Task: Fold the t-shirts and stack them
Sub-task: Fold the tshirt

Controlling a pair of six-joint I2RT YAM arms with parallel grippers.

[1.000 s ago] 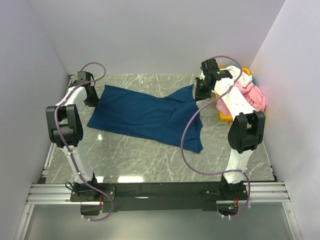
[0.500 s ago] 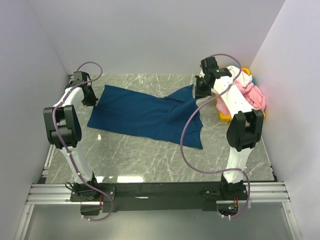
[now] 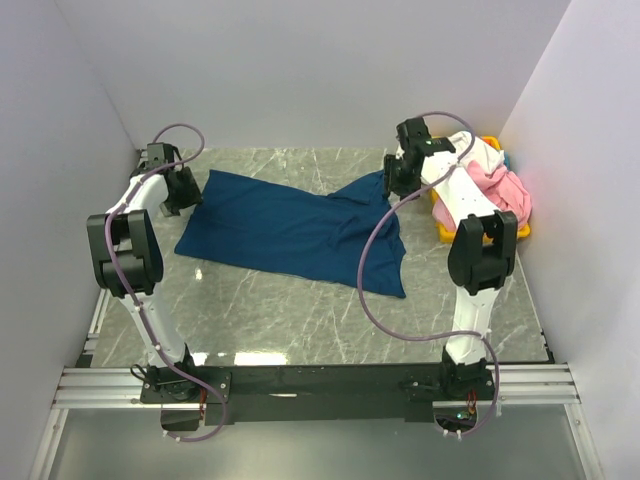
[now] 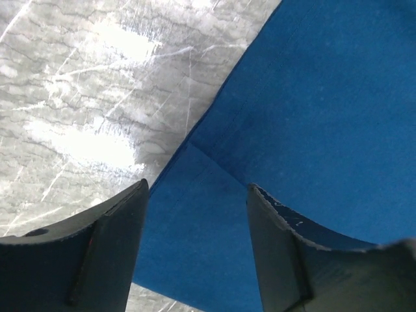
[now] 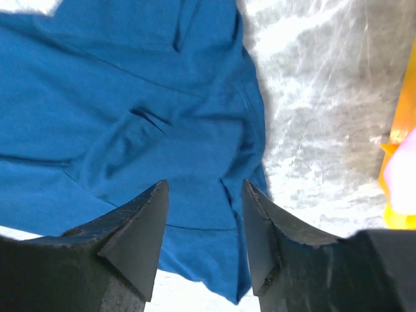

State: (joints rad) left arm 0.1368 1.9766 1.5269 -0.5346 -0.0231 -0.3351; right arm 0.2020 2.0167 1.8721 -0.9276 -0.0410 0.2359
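A dark navy blue t-shirt (image 3: pixel 290 230) lies spread flat across the marble table (image 3: pixel 300 320), print not showing. My left gripper (image 3: pixel 183 190) hovers over the shirt's far left corner (image 4: pixel 195 146), jaws open with only cloth below them (image 4: pixel 196 195). At the shirt's far right corner (image 5: pixel 247 149) my right gripper (image 3: pixel 395 180) stands open too, nothing between its fingers (image 5: pixel 205 188). A pink t-shirt (image 3: pixel 505 190) and a white one (image 3: pixel 478 150) lie heaped in the yellow bin (image 3: pixel 450 232) at the far right.
The yellow bin's edge (image 5: pixel 400 130) shows at the right of the right wrist view. White walls close in the table on the left, back and right. Purple cables loop off both arms, the right one hanging over the shirt (image 3: pixel 368 270).
Both grippers have opened and let go of the navy shirt's far corners. The right arm shifted slightly left. The shirt lies where it was laid.
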